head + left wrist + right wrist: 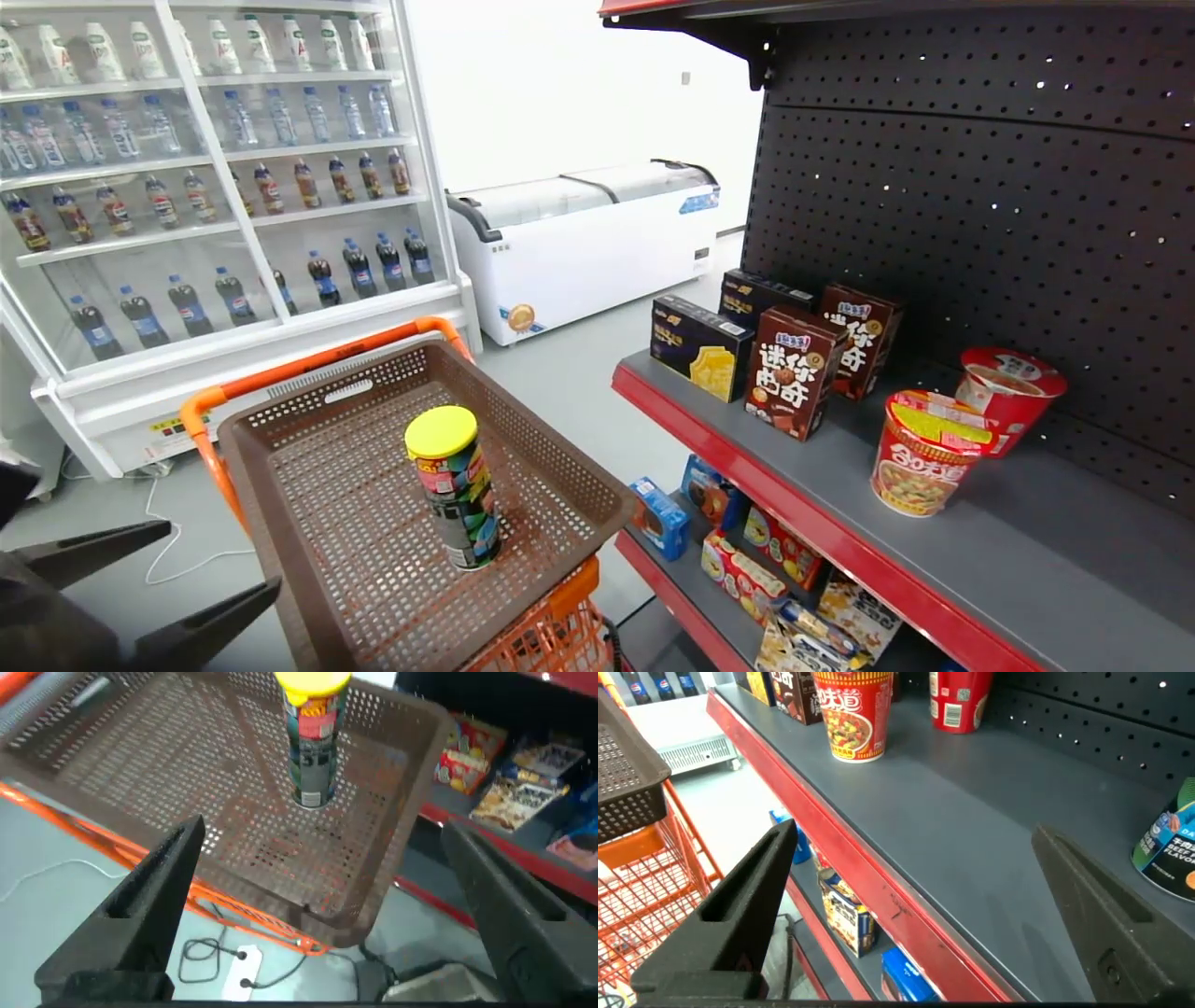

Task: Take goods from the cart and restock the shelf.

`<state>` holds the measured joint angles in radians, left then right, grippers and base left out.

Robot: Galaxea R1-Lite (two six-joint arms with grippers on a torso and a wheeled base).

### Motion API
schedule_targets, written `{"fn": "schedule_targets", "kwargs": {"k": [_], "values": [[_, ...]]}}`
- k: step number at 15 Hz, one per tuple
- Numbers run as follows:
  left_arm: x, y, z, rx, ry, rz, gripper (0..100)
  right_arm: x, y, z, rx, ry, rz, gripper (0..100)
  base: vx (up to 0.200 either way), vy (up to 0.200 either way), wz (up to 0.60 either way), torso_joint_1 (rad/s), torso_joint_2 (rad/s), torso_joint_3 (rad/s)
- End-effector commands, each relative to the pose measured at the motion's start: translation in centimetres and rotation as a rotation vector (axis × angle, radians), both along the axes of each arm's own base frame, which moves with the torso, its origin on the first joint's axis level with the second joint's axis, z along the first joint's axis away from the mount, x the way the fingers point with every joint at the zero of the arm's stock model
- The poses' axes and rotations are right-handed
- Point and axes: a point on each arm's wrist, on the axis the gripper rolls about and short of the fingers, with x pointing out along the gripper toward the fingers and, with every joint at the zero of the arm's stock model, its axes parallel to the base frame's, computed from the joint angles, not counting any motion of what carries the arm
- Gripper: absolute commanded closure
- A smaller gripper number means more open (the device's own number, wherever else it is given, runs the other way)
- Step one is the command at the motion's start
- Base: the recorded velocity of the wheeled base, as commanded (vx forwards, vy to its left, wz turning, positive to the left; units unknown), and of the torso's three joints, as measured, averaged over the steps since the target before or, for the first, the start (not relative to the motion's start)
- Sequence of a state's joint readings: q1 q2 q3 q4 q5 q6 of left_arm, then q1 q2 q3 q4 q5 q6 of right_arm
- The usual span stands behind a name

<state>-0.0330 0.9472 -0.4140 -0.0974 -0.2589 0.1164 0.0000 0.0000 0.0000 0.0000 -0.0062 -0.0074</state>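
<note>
Left gripper [222, 556] spread wide, empty, outside near rim of basket [569, 457]. Basket brown perforated plastic, open floor around can [455, 485]. Can an upright cylinder with yellow lid, mid-basket, atop orange wire cart [308, 366]. Shelf [1046, 560] has grey flat deck, red front lip, open stretch beside cup noodles [924, 455]. Right gripper [915, 849] released, facing that stretch.

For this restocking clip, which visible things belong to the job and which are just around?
Job: yellow-lidded can, upright in the brown basket on the orange cart; grey shelf; open left gripper.
Around: drinks fridge; chest freezer.
</note>
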Motion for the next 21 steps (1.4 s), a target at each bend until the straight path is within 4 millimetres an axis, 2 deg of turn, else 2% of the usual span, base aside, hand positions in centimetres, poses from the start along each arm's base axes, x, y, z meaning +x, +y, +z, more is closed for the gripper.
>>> {"fn": "schedule_targets", "kwargs": {"k": [1,6,12,16,21], "values": [[3.5,-0.2,-4.8,0.009,0.207,-0.035,0,0.0,0.0,0.0,0.000,0.000,0.000,0,0.000,0.000,0.00,0.000,0.00,0.000],[6.5,-0.6,-8.2,-0.018,0.283,-0.080,0,0.0,0.0,0.0,0.000,0.000,0.000,0,0.000,0.000,0.00,0.000,0.00,0.000],[13.2,-0.8,-11.6,-0.017,0.270,-0.083,0,0.0,0.0,0.0,0.000,0.000,0.000,0,0.000,0.000,0.00,0.000,0.00,0.000],[16.4,-1.2,-12.6,-0.041,0.257,-0.130,0,0.0,0.0,0.0,0.000,0.000,0.000,0,0.000,0.000,0.00,0.000,0.00,0.000],[18.3,-2.4,-13.4,-0.048,0.252,-0.200,0,0.0,0.0,0.0,0.000,0.000,0.000,0,0.000,0.000,0.00,0.000,0.00,0.000]]}}
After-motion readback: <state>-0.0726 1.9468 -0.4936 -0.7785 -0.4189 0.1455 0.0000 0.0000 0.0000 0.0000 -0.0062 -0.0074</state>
